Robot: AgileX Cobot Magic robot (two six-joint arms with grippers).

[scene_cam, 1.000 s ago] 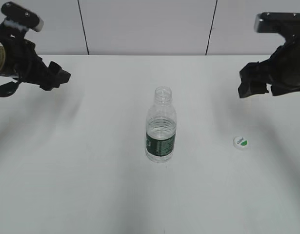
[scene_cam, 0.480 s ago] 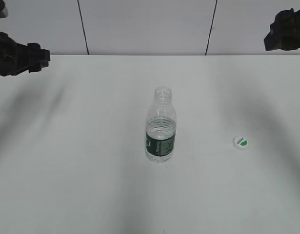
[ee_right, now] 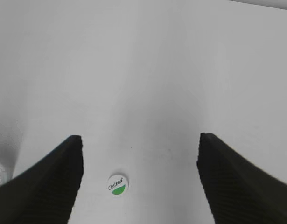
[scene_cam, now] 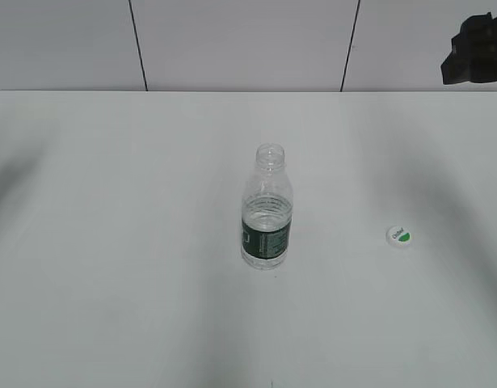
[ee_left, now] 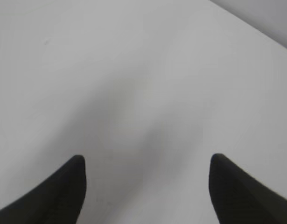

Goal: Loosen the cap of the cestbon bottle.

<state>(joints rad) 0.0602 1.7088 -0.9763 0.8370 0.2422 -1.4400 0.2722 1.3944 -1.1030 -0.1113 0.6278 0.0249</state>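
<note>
The cestbon bottle [scene_cam: 267, 212] stands upright near the middle of the white table [scene_cam: 111, 242], clear and ribbed at the shoulders, with a dark green label band and its narrow threaded neck uncovered. The cap [scene_cam: 399, 236], small, round, white with a green segment and dark lettering, lies flat on the table well to the bottle's right. Both the left gripper [ee_left: 145, 168] and the right gripper [ee_right: 139, 149] hang wide open above the table, holding nothing, the 2 dark fingers [ee_right: 50, 186] of the right one framing the cap.
</note>
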